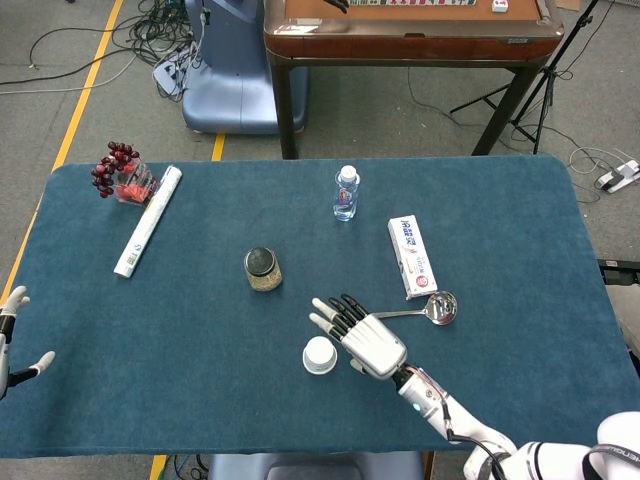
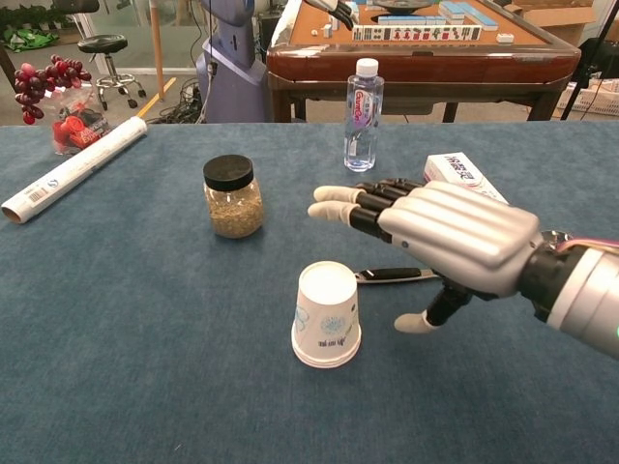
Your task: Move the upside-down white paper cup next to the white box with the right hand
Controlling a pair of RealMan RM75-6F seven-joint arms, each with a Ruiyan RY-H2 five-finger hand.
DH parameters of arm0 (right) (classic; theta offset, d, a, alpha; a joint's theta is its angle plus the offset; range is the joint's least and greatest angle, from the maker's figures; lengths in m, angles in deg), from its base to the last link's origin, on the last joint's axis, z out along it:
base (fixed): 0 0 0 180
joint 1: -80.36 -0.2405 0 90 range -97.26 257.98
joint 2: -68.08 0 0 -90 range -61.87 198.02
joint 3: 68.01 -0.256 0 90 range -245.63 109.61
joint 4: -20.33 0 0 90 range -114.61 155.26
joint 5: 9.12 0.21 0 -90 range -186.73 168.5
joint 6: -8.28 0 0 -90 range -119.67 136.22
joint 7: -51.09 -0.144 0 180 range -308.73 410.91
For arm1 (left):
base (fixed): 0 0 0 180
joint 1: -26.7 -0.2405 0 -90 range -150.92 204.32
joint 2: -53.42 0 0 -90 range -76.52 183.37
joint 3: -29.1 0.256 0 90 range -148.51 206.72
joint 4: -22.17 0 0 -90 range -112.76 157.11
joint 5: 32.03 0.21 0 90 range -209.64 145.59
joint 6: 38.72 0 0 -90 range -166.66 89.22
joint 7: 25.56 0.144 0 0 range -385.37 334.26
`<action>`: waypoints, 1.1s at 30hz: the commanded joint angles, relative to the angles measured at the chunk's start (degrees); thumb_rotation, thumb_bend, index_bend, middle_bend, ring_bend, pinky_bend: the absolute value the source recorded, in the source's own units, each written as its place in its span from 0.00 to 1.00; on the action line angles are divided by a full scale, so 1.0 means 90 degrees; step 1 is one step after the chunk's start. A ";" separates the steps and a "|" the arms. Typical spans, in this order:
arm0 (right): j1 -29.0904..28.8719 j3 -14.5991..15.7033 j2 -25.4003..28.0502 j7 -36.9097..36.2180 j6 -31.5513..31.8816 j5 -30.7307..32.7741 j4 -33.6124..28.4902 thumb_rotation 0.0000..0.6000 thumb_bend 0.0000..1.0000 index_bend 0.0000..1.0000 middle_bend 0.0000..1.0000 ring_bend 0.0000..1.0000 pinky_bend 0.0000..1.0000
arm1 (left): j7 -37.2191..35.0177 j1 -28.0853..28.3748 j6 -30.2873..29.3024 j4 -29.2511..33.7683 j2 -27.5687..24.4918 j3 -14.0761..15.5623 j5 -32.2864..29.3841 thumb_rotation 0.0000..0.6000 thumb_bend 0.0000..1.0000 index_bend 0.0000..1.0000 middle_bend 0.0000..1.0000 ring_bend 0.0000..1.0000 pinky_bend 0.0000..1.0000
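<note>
Cup: the upside-down white paper cup (image 1: pixel 319 355) (image 2: pixel 327 315) stands on its rim on the blue cloth table (image 1: pixel 200 360), low centre in the head view, untouched.
Right hand: the silver right hand (image 1: pixel 366 338) (image 2: pixel 455 238) hovers just right of the cup, palm down, fingers stretched and apart, thumb hanging toward the cloth; it holds nothing and a gap separates it from the cup.
White box: the long white cardboard box (image 1: pixel 411 256) (image 2: pixel 462 175) lies flat, right of centre, well apart from the cup.
Ladle: a metal ladle (image 1: pixel 432 308) lies below the box, its handle running under the hand.
Left hand: the left hand (image 1: pixel 14 335) shows at the lower left edge of the head view, fingers spread, empty.
Others: a black-lidded glass jar of grains (image 1: pixel 262 269) (image 2: pixel 232 197) at centre; a clear plastic water bottle (image 1: pixel 345 193) (image 2: pixel 363 101) above it; a white paper roll (image 1: pixel 148 220) and red grapes (image 1: pixel 115 166) upper left.
</note>
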 commanded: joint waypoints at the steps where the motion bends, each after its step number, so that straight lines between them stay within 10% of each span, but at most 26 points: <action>1: 0.0036 0.0114 -0.0057 0.0037 0.0079 -0.0181 -0.0060 1.00 0.00 0.00 0.00 0.00 0.09 | 0.0004 0.0001 0.0014 -0.0002 0.0003 0.0005 -0.0005 1.00 0.06 0.02 0.22 0.29 0.59; 33: -0.0758 -0.0692 -0.1444 0.0453 -0.0633 0.0317 0.1151 1.00 0.00 0.00 0.00 0.00 0.09 | -0.0279 -0.0057 0.0004 0.0057 -0.0107 0.0018 0.0004 1.00 0.06 0.02 0.22 0.29 0.59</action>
